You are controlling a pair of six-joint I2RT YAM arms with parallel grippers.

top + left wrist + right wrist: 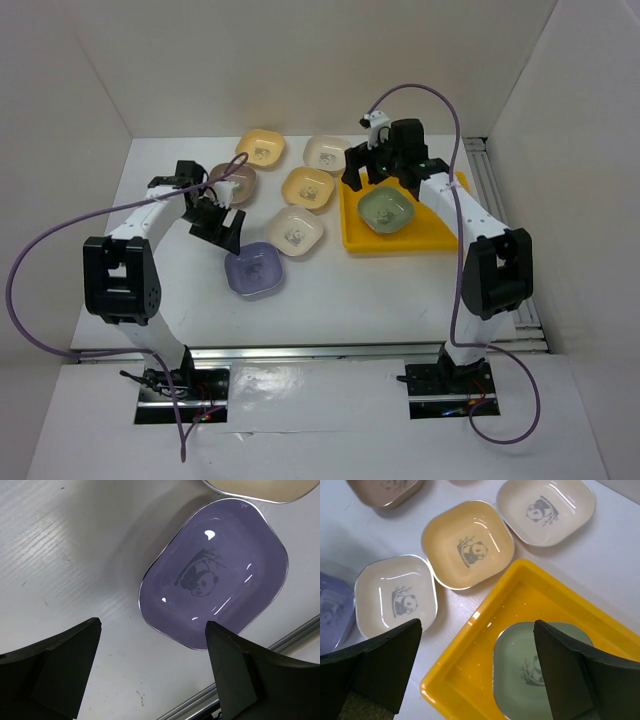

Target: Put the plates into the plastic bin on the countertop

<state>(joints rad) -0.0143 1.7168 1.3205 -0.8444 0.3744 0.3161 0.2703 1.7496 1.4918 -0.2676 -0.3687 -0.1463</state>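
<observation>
Green plate (386, 210) sits in the yellow bin (400, 243) beneath our right tool (368, 178), jaws spread and empty; our left tool (222, 232), equally spread, hovers above the lavender plate (254, 270) on the table (380, 300).

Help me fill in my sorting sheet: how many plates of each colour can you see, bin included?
Cream plates: 2
Yellow-orange plates: 2
Brown plate: 1
Lavender plate: 1
Green plate, in the yellow bin: 1
Total: 7 plates in view
</observation>
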